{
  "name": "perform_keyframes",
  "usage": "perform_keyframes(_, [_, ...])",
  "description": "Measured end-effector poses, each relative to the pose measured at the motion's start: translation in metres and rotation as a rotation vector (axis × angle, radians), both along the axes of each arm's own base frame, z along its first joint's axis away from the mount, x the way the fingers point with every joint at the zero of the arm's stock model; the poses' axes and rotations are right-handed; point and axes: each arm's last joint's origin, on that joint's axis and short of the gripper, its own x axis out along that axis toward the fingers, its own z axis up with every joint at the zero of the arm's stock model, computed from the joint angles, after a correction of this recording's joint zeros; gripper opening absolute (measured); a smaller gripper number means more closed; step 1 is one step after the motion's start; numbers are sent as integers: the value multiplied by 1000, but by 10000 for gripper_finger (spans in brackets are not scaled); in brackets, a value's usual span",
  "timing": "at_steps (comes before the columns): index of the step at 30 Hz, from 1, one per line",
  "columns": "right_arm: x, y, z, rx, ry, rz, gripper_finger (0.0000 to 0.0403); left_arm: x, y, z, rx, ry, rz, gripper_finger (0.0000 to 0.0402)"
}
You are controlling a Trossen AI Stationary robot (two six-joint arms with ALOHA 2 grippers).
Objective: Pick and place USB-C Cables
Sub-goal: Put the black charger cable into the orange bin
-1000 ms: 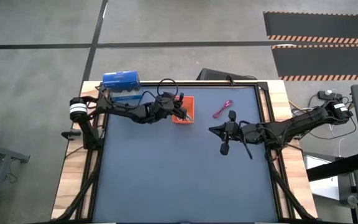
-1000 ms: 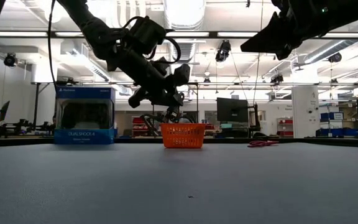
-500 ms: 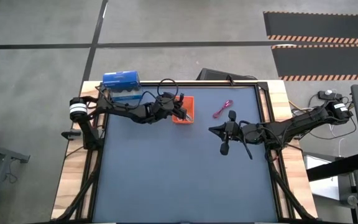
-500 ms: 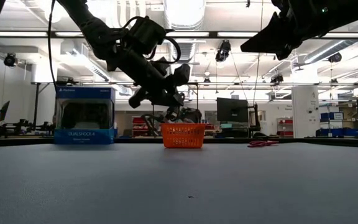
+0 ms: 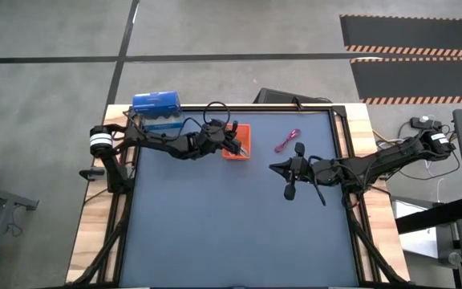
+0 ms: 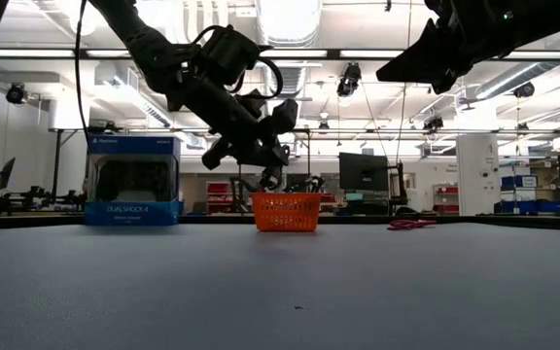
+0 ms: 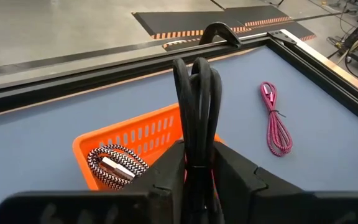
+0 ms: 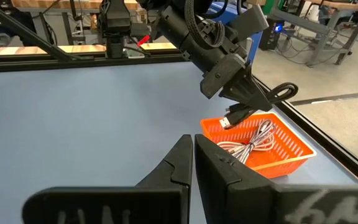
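A: What is lying on the dark table (image 5: 231,233), biggest things first?

B: The blue DualShock 4 box (image 5: 157,109) is sitting toward eleven o'clock on the tabletop. Just beside it, toward twelve o'clock, the small orange tray (image 5: 238,143) is resting on the mat.

A: And what is the left arm doing?

B: The left gripper (image 7: 197,163) is hanging over the tray with its fingers (image 7: 166,177) pinching the black USB-C cable (image 7: 196,102). The bundle is standing upright between them, its looped end uppermost in the left wrist view, above the tray's floor.

A: Is anything lying in the tray?

B: A silver-grey braided USB-C cable (image 8: 253,140) is lying coiled inside it, seen through the open top.

A: And the other cables?

B: The magenta-pink USB-C cable (image 5: 287,140) is lying on the mat at about three o'clock from the tray, apart from it.

A: Where is the right arm waiting?

B: The right gripper (image 5: 289,178) is hanging over the mat at about four o'clock from the tray, fingers pressed together around nothing.
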Motion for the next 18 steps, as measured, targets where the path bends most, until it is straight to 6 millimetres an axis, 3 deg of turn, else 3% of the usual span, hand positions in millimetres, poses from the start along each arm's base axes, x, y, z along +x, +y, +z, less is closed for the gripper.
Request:
perform_keyframes(10, [0,0,0,0,1,0,9,0,0,0,-1,0,-2,128])
perform_keyframes(18, [-1,0,-2,-2,21,-1,9,-1,-3,10,-22,-28,-63,137])
